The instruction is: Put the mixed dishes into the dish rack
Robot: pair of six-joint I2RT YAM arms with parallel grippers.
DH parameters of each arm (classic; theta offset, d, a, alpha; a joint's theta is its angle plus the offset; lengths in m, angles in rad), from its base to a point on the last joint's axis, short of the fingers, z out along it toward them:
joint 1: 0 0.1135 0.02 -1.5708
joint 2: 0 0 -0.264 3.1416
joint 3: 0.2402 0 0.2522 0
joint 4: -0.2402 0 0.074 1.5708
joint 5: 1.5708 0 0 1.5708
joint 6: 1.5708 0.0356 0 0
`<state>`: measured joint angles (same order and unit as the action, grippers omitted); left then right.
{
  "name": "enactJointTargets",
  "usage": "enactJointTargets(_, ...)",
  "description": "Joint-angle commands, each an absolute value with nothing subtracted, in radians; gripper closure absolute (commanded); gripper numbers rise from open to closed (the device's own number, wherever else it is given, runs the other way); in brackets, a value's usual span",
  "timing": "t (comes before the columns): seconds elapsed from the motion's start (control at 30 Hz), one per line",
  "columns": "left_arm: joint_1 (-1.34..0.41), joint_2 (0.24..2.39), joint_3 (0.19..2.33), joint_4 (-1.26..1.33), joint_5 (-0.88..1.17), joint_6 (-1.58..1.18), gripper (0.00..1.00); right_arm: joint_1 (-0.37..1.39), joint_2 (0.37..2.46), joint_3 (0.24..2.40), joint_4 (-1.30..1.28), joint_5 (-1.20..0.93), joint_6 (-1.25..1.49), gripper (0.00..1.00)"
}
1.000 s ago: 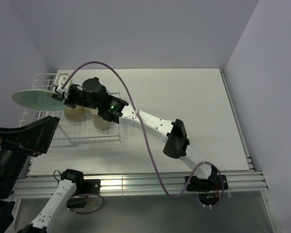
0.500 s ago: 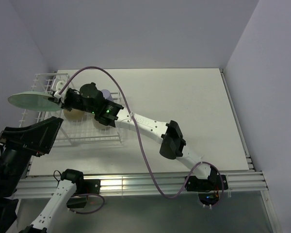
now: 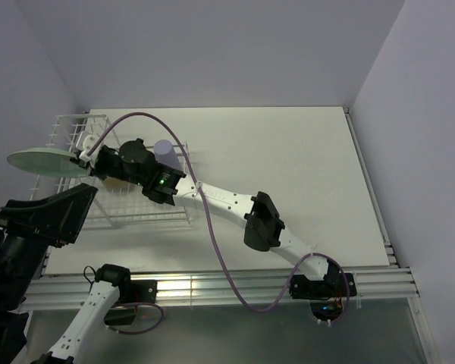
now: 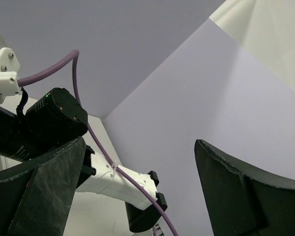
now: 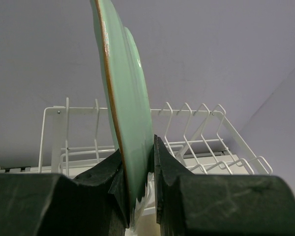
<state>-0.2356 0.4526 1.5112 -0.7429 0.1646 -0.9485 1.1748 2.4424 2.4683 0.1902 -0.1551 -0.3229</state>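
Left gripper (image 4: 140, 142), at the table's near left corner: jaws fully apart, holding nothing, aimed up at the walls and well short of the rack (image 3: 68, 125). It is nearer the rack than the right arm's base, but it has no part in the present step.

Right arm: reaches from the near right edge of the table (image 3: 288, 167) diagonally to the far left corner, where the rack sits.

Right gripper (image 3: 87, 158): jaws narrowly apart and clamped on the rim of the plate (image 3: 39, 159), one finger on each face. The wrist view shows the plate edge-on between the fingers.

Plate position: held in the air off the rack's left side, jutting out past the table's left edge. From above it reads as a broad, flat oval, but its face is closer to upright than to level. It extends leftward, away from the gripper.

Rack: the tines (image 5: 196, 123) stand beyond the plate in the wrist view, along the rack's far side. A lavender cup (image 3: 165, 152) shows at the rack's right end.

Next move, as judged: open the right gripper and release the plate. Risk: the rim striking a tine.
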Motion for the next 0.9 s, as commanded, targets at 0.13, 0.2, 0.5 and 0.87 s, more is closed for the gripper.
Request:
enactJointTargets(0.13, -0.230, 0.439, 1.525, -0.733, 0.176, -0.968, 0.01, 1.187, 2.410, 2.534, 0.399, -0.117, -0.325, 1.00)
enactJointTargets(0.2, -0.229, 0.436, 1.523, -0.735, 0.175, -0.971, 0.01, 1.187, 2.411, 2.533, 0.399, -0.115, -0.327, 1.00)
enactJointTargets(0.5, -0.229, 0.434, 1.522, -0.744, 0.176, -0.968, 0.01, 1.187, 2.427, 2.543, 0.373, -0.121, -0.310, 0.97)
enactJointTargets(0.87, -0.229, 0.434, 1.525, -0.758, 0.183, -0.951, 0.01, 1.195, 2.447, 2.562, 0.361, -0.140, -0.298, 0.62)
